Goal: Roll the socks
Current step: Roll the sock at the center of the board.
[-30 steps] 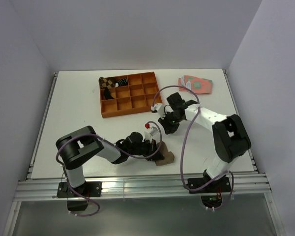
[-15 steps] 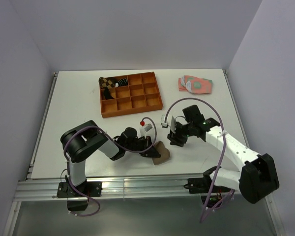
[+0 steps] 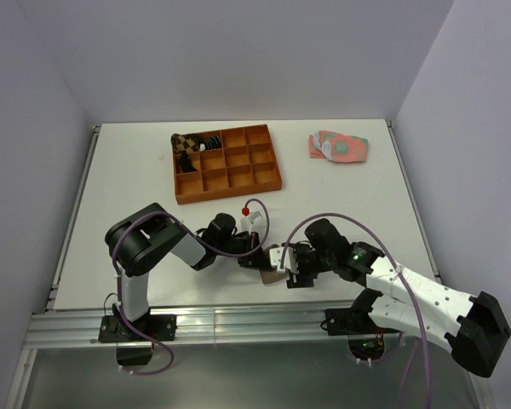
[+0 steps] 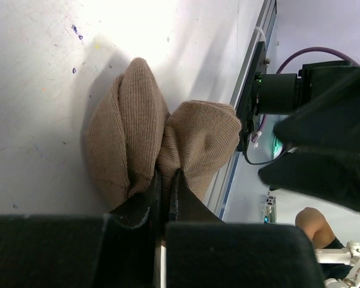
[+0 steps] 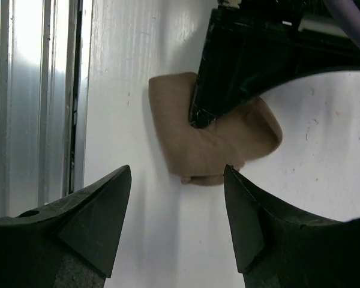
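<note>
The tan-brown sock (image 3: 273, 263) lies bunched near the table's front edge. My left gripper (image 3: 259, 254) is shut on a fold in its middle, and in the left wrist view the sock (image 4: 138, 135) bulges on both sides of the pinching gripper (image 4: 165, 179). My right gripper (image 3: 289, 271) stands open just right of the sock. In the right wrist view the sock (image 5: 219, 153) sits just ahead of the wide-apart gripper (image 5: 177, 171), with nothing between the fingers. A black sock with thin white stripes (image 3: 209, 141) lies in the tray's back-left cells.
The orange divided tray (image 3: 230, 177) stands at the back, with a brown checkered rolled sock (image 3: 183, 144) in its corner. Flat pink-and-green socks (image 3: 338, 146) lie at the back right. The metal rail (image 5: 36, 90) of the table's front edge runs close beside the tan sock.
My right arm has swung from the table's middle toward the front edge, up to the tan sock, and its jaws have opened. The left gripper has kept its pinch, shifting slightly.
</note>
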Controlling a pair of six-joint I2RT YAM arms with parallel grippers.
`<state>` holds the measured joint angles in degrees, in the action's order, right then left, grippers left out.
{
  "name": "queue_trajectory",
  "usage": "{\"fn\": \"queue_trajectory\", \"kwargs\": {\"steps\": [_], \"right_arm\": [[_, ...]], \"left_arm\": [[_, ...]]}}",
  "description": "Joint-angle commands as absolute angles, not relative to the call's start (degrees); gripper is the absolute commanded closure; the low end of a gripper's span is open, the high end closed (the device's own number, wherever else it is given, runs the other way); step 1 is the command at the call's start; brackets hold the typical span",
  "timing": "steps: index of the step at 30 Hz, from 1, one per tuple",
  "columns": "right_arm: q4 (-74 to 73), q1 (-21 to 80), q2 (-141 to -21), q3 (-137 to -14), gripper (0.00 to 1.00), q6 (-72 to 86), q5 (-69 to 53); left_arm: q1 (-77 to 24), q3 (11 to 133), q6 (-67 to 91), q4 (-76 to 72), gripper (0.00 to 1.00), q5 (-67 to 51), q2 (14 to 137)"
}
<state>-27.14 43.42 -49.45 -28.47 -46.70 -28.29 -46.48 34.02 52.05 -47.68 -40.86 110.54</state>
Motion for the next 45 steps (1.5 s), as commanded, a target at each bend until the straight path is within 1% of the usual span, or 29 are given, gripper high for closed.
{"fn": "queue_trajectory", "kwargs": {"steps": [1,7,16,17,19,20,23,24,25,26,27,29,30,32,33,35,40,42,45], "right_arm": [[-22.5,46.6,-51.1,-28.2,0.3,-45.8,-24.1],[-17.5,53.0,-56.7,-26.2,0.3,-44.2,-18.1],[-10.5,54.1,-65.4,-26.2,0.34,-42.8,-13.5],[-9.6,54.2,-66.1,-26.3,0.38,-42.8,-12.9],[-9.1,54.1,-68.5,-26.5,0.42,-42.7,-12.1],[-9.1,54.2,-69.2,-26.6,0.49,-42.7,-12.0],[-9.7,54.2,-70.2,-27.2,0.65,-42.5,-11.7],[-10.1,54.1,-70.5,-27.4,0.66,-42.5,-11.6],[-10.7,54.1,-70.7,-28.1,0.68,-42.5,-11.9],[-12.4,54.1,-70.9,-28.5,0.72,-42.5,-12.6],[-13.3,54.1,-71.2,-28.9,0.73,-42.5,-12.9],[-15.9,54.1,-71.2,-29.9,0.77,-42.6,-13.5],[-16.8,54.0,-71.1,-30.1,0.77,-42.7,-13.8],[-19.3,53.7,-70.8,-31.3,0.78,-42.6,-13.9],[-19.7,53.6,-70.6,-31.5,0.78,-42.6,-13.8],[-21.3,53.4,-69.5,-32.1,0.8,-42.3,-14.0],[-26.0,52.8,-69.2,-34.3,0.8,-42.1,-15.9],[-28.7,52.3,-70.6,-35.5,0.8,-42.2,-17.0],[-32.3,50.6,-74.3,-38.8,0.81,-42.5,-20.4]], "left_arm": [[-45.7,32.7,47.8,-34.0,1.0,-37.4,114.4],[-45.4,33.0,47.8,-34.2,1.0,-37.9,114.6],[-45.2,33.0,47.4,-34.7,1.0,-39.6,114.6],[-45.1,33.0,47.4,-34.9,1.0,-39.9,114.5],[-45.1,33.0,47.4,-34.9,1.0,-40.3,114.2],[-45.1,33.0,47.7,-35.2,0.99,-40.7,113.7],[-45.0,33.1,47.8,-35.2,1.0,-41.2,112.2],[-45.0,33.2,47.8,-34.9,1.0,-41.3,111.5],[-45.0,33.2,47.6,-34.4,0.99,-40.8,110.8],[-45.0,33.3,47.2,-33.7,0.96,-39.9,109.0],[-45.0,33.3,46.8,-32.4,0.88,-38.8,107.9],[-44.9,33.0,46.1,-30.9,0.8,-35.8,103.9],[-44.9,33.0,45.9,-30.3,0.7,-34.6,102.7],[-44.7,32.7,44.8,-29.5,0.66,-32.4,99.2],[-44.7,32.5,44.6,-29.3,0.61,-31.6,98.1],[-44.5,32.1,43.8,-29.3,0.59,-30.7,95.7],[-43.7,30.8,42.6,-26.1,0.61,-23.8,91.2],[-43.6,29.5,42.5,-25.8,0.61,-20.0,88.3],[-43.6,25.5,42.7,-26.8,0.6,-18.1,85.0]]}}
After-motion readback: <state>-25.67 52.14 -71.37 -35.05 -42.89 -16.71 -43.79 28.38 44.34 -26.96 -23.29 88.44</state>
